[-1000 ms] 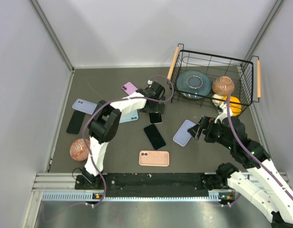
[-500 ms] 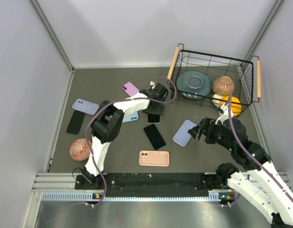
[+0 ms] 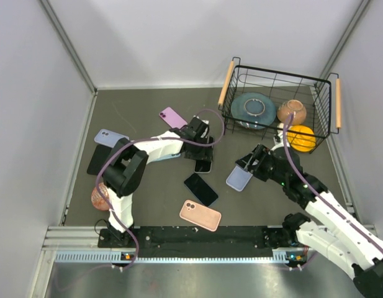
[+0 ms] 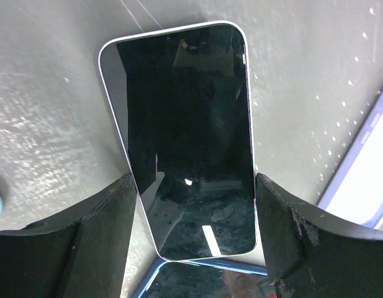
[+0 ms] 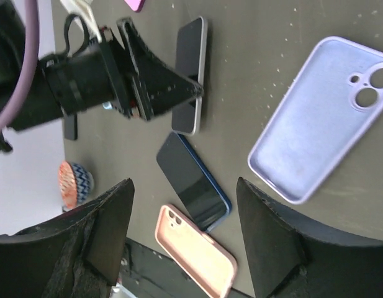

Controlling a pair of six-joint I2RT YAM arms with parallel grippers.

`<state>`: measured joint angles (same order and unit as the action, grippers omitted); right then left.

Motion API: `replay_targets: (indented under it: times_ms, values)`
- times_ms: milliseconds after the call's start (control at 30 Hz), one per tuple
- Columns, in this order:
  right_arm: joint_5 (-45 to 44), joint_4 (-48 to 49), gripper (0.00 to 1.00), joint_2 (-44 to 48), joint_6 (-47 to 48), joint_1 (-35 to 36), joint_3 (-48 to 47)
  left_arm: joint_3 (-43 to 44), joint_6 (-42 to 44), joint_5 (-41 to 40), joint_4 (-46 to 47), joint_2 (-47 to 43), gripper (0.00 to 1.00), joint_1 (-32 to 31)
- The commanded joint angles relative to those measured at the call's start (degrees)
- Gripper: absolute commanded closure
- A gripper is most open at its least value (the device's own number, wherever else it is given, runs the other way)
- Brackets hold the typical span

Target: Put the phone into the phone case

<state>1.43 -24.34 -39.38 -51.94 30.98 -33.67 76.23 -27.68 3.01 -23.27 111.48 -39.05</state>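
My left pincer (image 4: 194, 186) straddles the phone (image 4: 185, 112) at its long edges; I cannot tell if it bites. Right pincer (image 5: 185, 186) spread, empty, phone case (image 5: 318, 118) just beside. Risk: thin phone slips; touching blue phone (image 4: 197, 282) drags along.

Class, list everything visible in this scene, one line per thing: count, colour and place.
white-edged phone: 1, black screen, centre
blue-edged phone: 1, dark, nearer than it
black phone or case: 1, far left
lilac cases: 2, right of centre and far left
pale blue case: 1, left of centre
purple phone or case: 1, far centre
pink case: 1, near edge
patterned ball or bowl: 1, orange-red, near left
wire basket: 1, black, far right; holds blue plate, brown bowl, orange object
left hand: black, fingers flanking white-edged phone
right hand: black, open, beside lilac case
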Motion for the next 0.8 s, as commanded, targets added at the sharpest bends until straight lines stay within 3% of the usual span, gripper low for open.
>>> replay_targets:
  times_ms: [0, 300, 500, 767]
  values:
    - [-1.3, 16.5, 0.34, -7.6, -6.9, 0.4, 0.7, -2.3, 0.2, 6.9, 6.8, -5.5, 0.48, 0.2]
    - [-1.8, 27.2, 0.48, -27.2, -10.1, -0.1, -2.4, -6.4, 0.1, 12.8, 14.4, -9.6, 0.53, 0.4]
    - [1.0, 34.3, 0.53, -34.8, -13.4, -1.4, -2.1, -9.9, -1.1, 16.1, 19.1, -11.9, 0.54, 0.4]
    - [3.0, 36.4, 0.56, -39.5, -12.5, -1.7, -4.0, -11.6, -1.9, 19.1, 20.9, -13.0, 0.55, 0.4]
